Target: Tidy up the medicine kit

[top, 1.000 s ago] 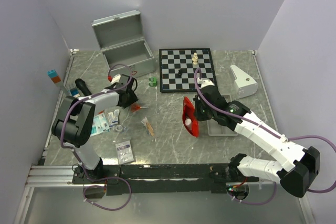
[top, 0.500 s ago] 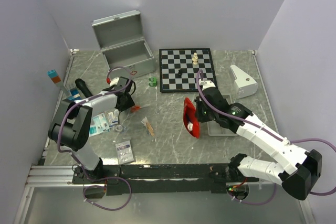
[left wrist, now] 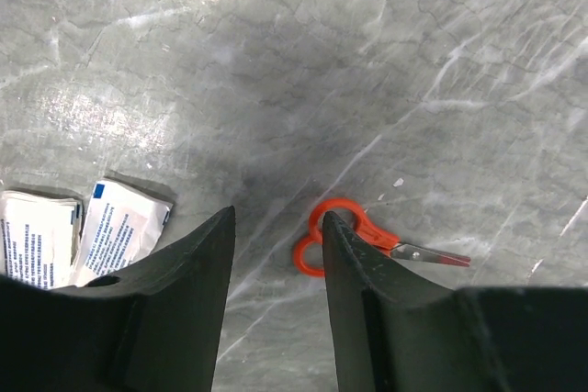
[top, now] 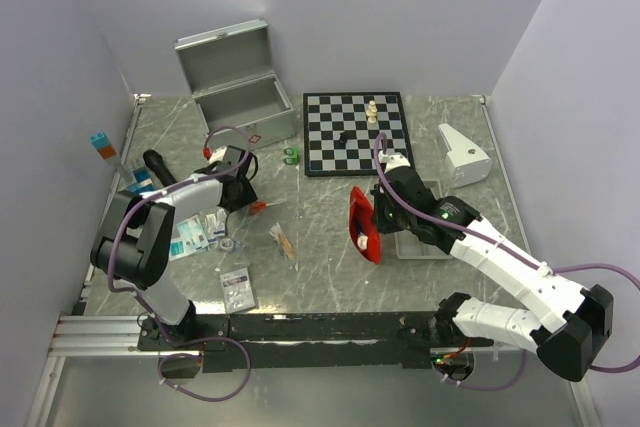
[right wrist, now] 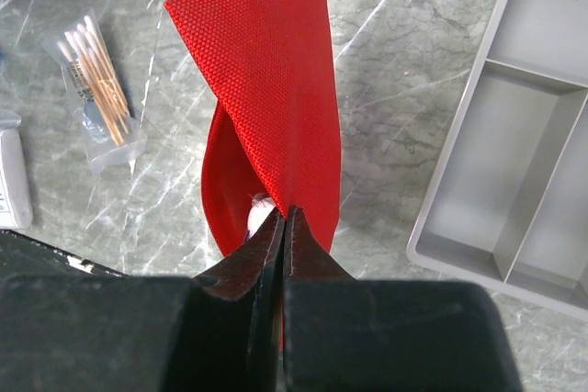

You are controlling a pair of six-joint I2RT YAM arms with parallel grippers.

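Note:
The medicine kit's silver case (top: 240, 97) stands open at the back left, lid up. Its red pouch (top: 361, 222) hangs on edge at mid-table. My right gripper (top: 377, 215) is shut on the pouch's edge. In the right wrist view the pouch (right wrist: 271, 89) folds down from the shut gripper (right wrist: 285, 215), with something white inside it. My left gripper (top: 243, 194) is open and empty, low over the table. In the left wrist view its gripper (left wrist: 276, 215) is beside the orange-handled scissors (left wrist: 390, 244), whose handle lies partly behind the right finger (left wrist: 354, 263).
A chessboard (top: 356, 132) with a few pieces lies at the back. A grey tray (top: 420, 250) sits under my right arm, seen also in the right wrist view (right wrist: 514, 162). A white device (top: 463, 155) is at the right. Cotton swabs (top: 283, 240), sachets (top: 200, 230) and a blister pack (top: 237, 289) lie front left.
My left arm has shifted slightly left and toward the front, its gripper staying by the scissors. My right gripper has barely moved, with the pouch still in it.

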